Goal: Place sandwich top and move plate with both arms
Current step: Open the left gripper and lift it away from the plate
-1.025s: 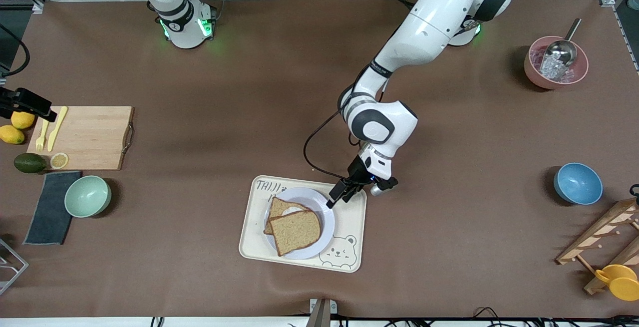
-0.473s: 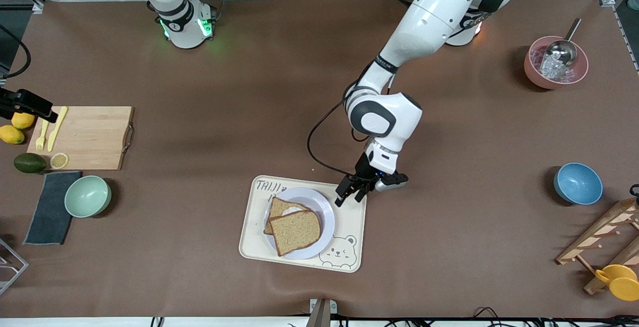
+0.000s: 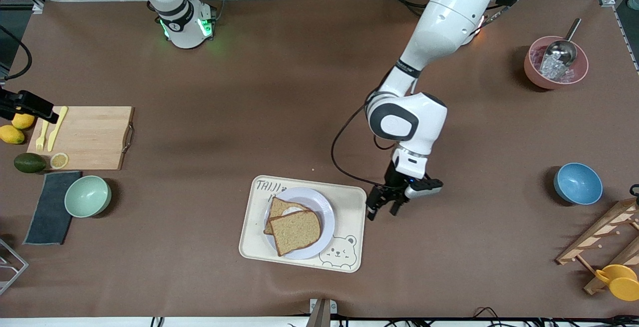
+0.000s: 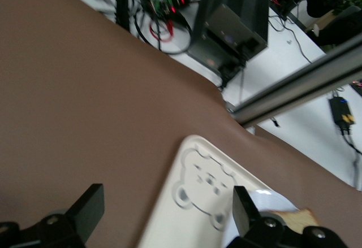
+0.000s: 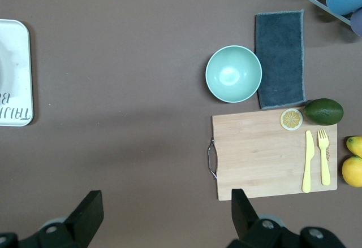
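The left gripper (image 3: 383,209) hung with its fingers spread wide and nothing between them, just off the tray (image 3: 349,202) edge at the left arm's end, over the bare table (image 3: 449,247). In the left wrist view both fingertips (image 4: 90,203) stood well apart, touching nothing, with the tray's bear print (image 4: 206,188) showing in the gap between them. The right gripper (image 5: 164,214) was likewise released and empty, high over the table near the cutting board (image 5: 266,155); the right arm waited, and in the front view its base and lower part showed at the top edge, the fingers at the left edge.

The sandwich top (image 3: 295,231) lay on the plate (image 3: 327,212), set askew over a lower slice (image 3: 277,207) so that a corner of that slice and a sliver of white stuck out from under it. The plate sat on the tray, nearer the right arm's end of it.

In the left wrist view only a small part of the plate (image 4: 271,200) and a bread corner (image 4: 300,217) showed past one finger. The right wrist view caught just the tray's end (image 5: 14,73), its lettering cut off, plus a mint bowl (image 5: 233,73), a grey cloth (image 5: 281,59), an avocado (image 5: 323,111) and yellow cutlery (image 5: 315,160) on the board.
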